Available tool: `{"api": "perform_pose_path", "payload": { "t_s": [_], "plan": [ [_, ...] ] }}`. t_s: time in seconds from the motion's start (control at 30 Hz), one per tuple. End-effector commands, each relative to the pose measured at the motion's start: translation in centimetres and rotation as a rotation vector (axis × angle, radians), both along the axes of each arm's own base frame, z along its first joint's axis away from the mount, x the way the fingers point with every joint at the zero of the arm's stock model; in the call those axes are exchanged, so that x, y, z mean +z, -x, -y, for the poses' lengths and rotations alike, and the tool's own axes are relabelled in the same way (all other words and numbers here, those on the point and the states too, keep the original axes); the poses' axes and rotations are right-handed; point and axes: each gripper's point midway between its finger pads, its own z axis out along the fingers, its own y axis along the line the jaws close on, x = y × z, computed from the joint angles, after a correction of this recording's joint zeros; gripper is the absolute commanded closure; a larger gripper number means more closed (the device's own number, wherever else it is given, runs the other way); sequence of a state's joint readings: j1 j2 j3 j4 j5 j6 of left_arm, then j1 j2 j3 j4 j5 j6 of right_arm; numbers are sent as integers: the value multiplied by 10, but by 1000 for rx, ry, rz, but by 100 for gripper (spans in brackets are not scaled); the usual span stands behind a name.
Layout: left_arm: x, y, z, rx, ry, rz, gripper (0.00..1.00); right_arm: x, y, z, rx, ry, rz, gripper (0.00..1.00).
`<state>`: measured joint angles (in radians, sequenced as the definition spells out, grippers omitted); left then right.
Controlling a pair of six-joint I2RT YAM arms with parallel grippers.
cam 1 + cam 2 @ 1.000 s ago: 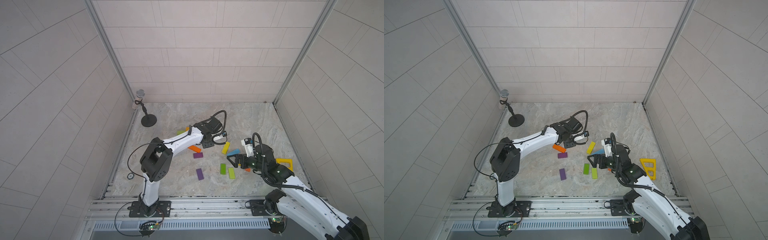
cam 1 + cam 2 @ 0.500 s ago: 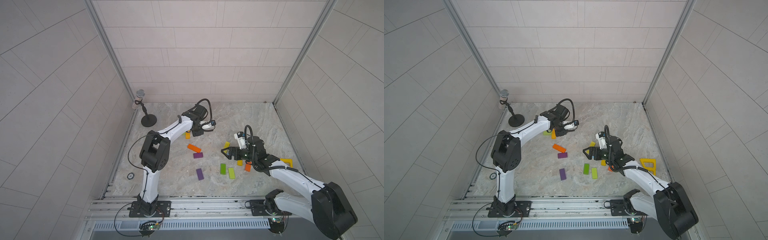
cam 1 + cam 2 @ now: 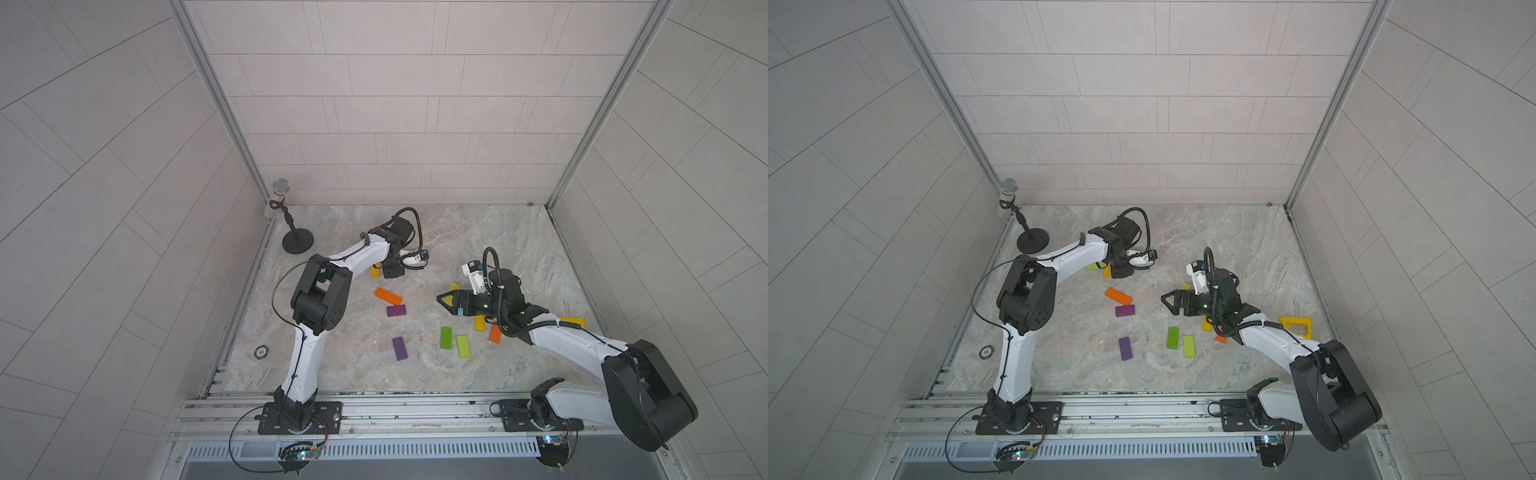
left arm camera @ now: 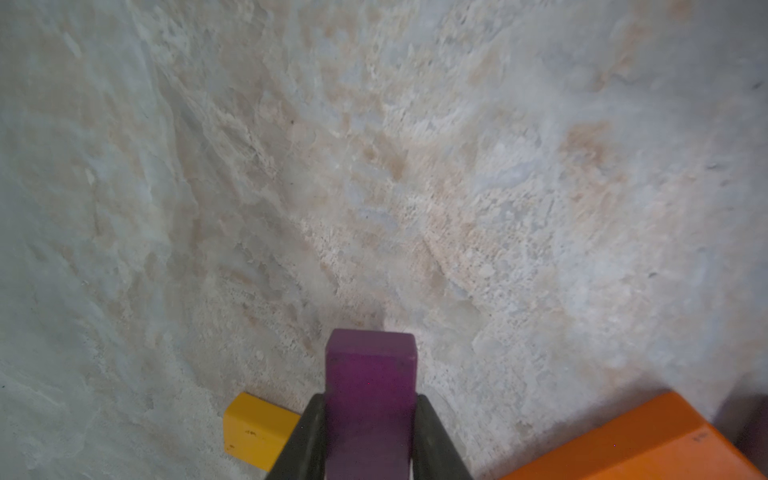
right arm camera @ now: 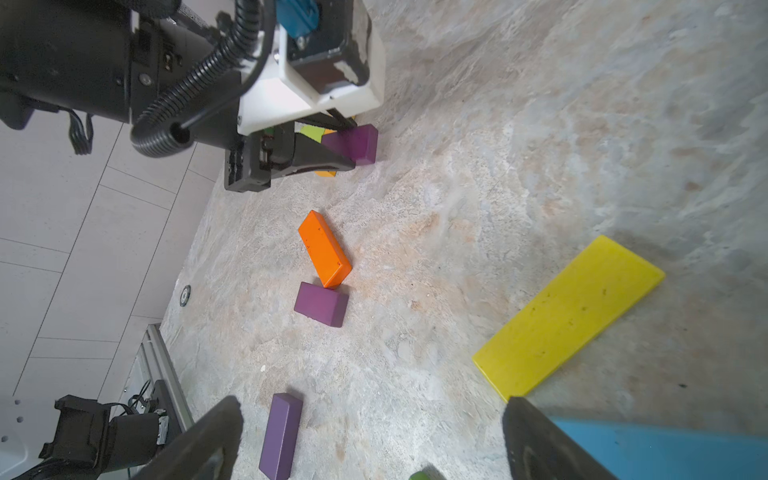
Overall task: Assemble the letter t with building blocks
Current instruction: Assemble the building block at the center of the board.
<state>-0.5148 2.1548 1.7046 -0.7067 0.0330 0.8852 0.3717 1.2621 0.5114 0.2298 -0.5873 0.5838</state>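
As your left arm pulled back from the middle of the tabletop [image 3: 478, 232] in the last second, it took a purple block [image 4: 370, 374] along with it. Your left fingers [image 4: 303, 436] are shut tight on that block. It now sits low a little left of the middle, toward the back, just beside a yellow block [image 4: 253, 430] and near an orange block [image 4: 623, 440]. You cannot tell if it rests on the tabletop yet.

Your right arm slid in toward the middle at the same time. Your right fingers [image 5: 208, 436] are spread wide and hold nothing. A light blue block [image 5: 644, 444] lies right next to one of them.

I think you are starting the letter over by the yellow block. No t shows yet. The other building blocks lie apart, like a second purple block [image 3: 395, 310], a green block [image 3: 446, 337] and a lime block [image 3: 463, 345].

Your tabletop is flat and looks like stone, grey with tan patches. Pale tiled walls [image 3: 374, 104] stand on three sides. A microphone [image 3: 281, 187] on a stand waits in the far left corner. Both arms are bolted to a metal rail [image 3: 415, 411] at the front.
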Motion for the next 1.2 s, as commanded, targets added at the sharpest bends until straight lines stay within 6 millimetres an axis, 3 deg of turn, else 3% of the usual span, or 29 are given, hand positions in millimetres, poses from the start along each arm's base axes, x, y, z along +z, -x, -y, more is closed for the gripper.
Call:
{"api": "perform_pose_path", "payload": {
  "t_s": [0.0,0.3,1.17],
  "plan": [
    [3,-10,0,-18,24,11,100,10,-7,-3,6,-24,34,0],
    [-1,-16,2,-41,96,-6,100,4,-8,-2,5,-19,23,0],
    [-23,-24,-9,-54,83,-34,100,-10,-10,-2,14,-31,-6,0]
  ]
}}
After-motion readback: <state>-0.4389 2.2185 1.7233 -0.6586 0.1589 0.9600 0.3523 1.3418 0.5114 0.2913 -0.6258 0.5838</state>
